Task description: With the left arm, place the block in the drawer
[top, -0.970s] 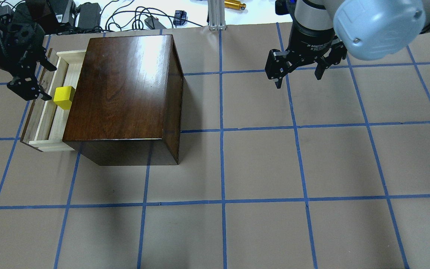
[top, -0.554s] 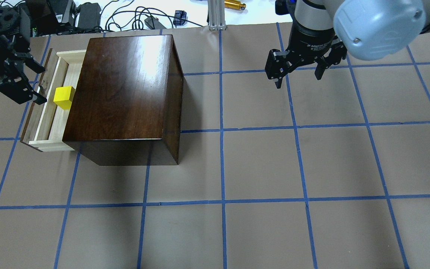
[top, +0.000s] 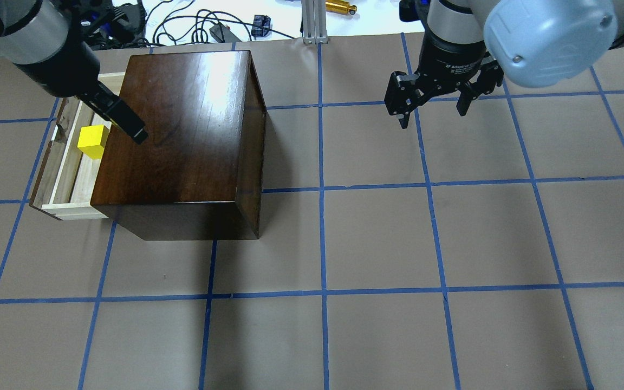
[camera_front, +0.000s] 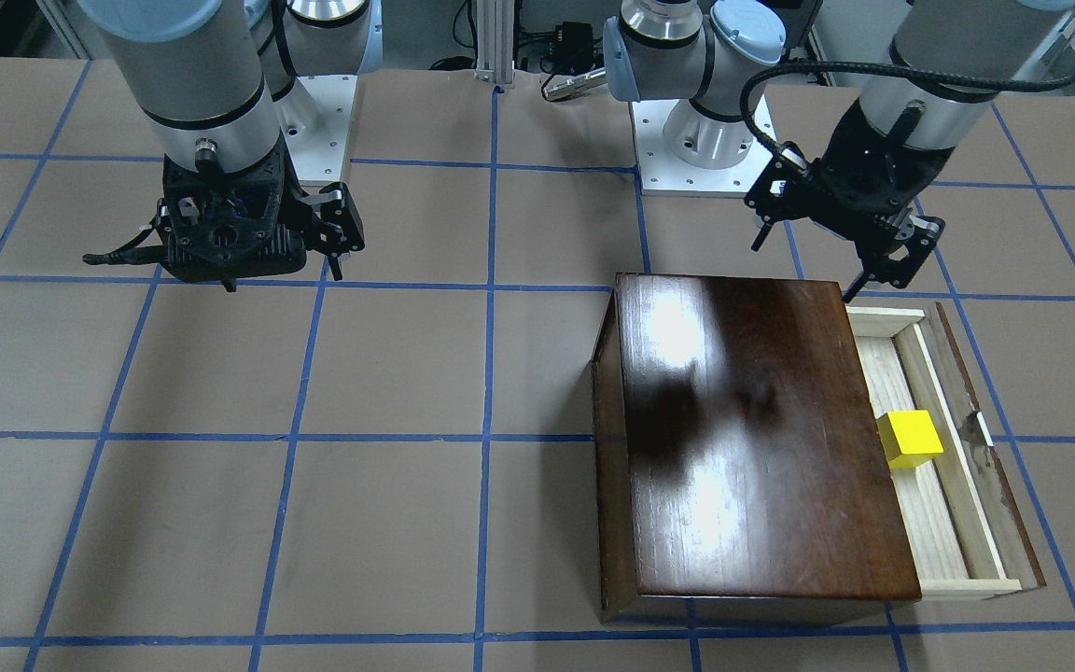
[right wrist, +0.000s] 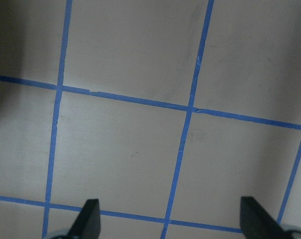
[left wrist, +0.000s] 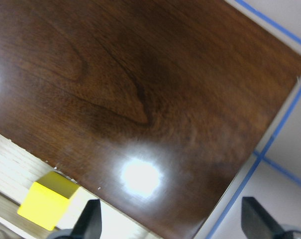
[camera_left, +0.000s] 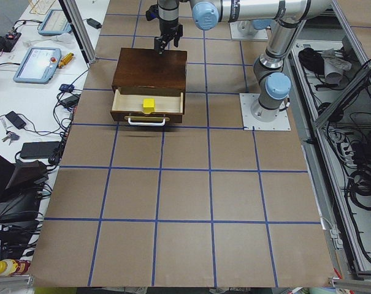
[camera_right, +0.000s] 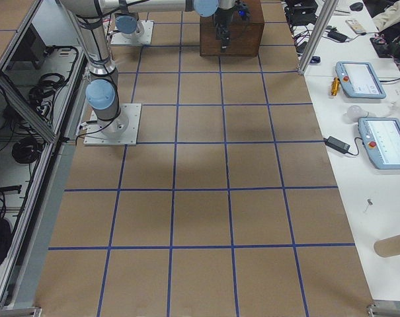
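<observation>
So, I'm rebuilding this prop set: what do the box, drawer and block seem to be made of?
Box: dark wood with a glossy varnish; grain and bright glare show on its top.
Drawer: pale, apparently unfinished wood; matte, with grain lines visible.
Block: uniform bright yellow with a matte look; it could be painted wood or plastic, I cannot tell which.

A small bright yellow cube (camera_front: 911, 439) rests flat on the floor of a long shallow drawer of pale wood with a dark brown front panel (camera_front: 931, 523). The drawer stands pulled out of a glossy dark-brown wooden box (camera_front: 752, 439). The cube sits about midway along the drawer, close by the box's front edge, free of any grip. The silver left arm with its thick braided black cable (camera_front: 920, 89) holds its black gripper (camera_front: 814, 261) above the box's top. Its fingers are spread wide and hold nothing.
</observation>
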{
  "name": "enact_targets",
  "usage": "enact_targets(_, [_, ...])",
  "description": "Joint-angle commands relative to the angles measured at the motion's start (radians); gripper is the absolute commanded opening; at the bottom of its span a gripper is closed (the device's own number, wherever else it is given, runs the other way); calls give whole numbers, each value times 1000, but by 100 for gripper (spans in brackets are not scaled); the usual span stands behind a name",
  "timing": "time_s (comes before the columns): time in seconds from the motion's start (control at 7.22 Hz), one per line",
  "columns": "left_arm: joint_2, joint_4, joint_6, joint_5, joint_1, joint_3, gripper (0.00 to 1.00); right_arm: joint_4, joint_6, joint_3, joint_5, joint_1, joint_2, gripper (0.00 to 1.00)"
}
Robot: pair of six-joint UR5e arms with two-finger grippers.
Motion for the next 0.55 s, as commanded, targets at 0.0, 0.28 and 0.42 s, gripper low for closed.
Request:
enact_targets(0.0, [-16, 67, -475, 45, -107, 0, 100, 0, 1, 0, 0, 0, 0, 100])
enact_targets(0.28, [-13, 69, -573, 44, -136, 0, 100, 0, 0, 0, 0, 0, 0, 100])
enact_targets(0.42, [-7, 69, -622, 33, -136, 0, 100, 0, 1, 0, 1, 0, 0, 100])
